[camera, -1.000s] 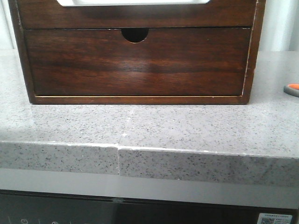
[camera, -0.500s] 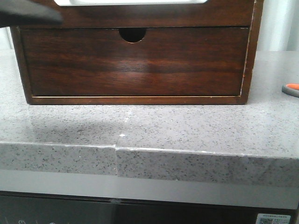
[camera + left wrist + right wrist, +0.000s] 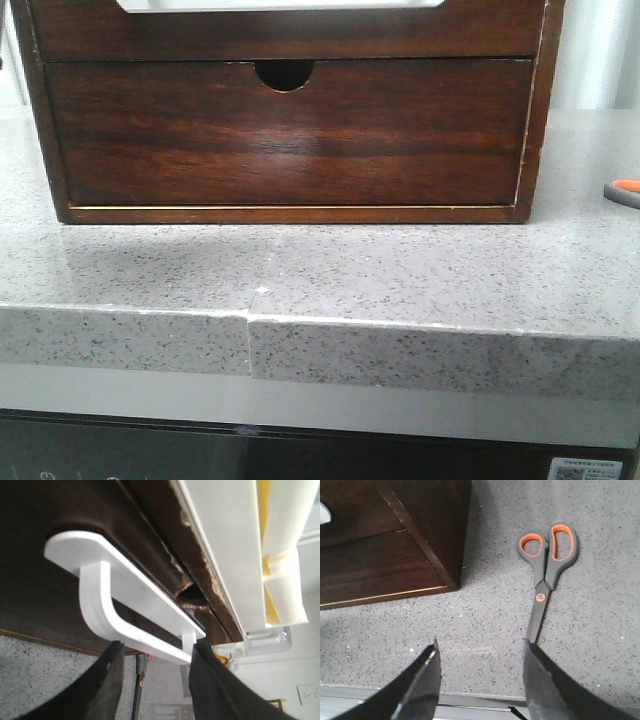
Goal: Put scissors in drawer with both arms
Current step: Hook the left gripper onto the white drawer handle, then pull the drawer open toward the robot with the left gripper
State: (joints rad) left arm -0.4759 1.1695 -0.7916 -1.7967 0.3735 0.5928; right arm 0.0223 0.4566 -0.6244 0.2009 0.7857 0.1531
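Granite-like grey speckled countertop (image 3: 400,270) fills the front, its near edge showing a vertical seam; on it, by the right edge, lie the closed scissors (image 3: 546,575), orange-lined grey handles, dark blades, flat beside the cabinet (image 3: 540,120); right gripper (image 3: 480,680) hovers above them, jaws spread, empty; behind, glossy dark-brown notched drawer (image 3: 290,135); above it the drawer (image 3: 290,30) with a smooth white handle (image 3: 125,605); left gripper (image 3: 155,680) spread to the left of that handle, not gripping.
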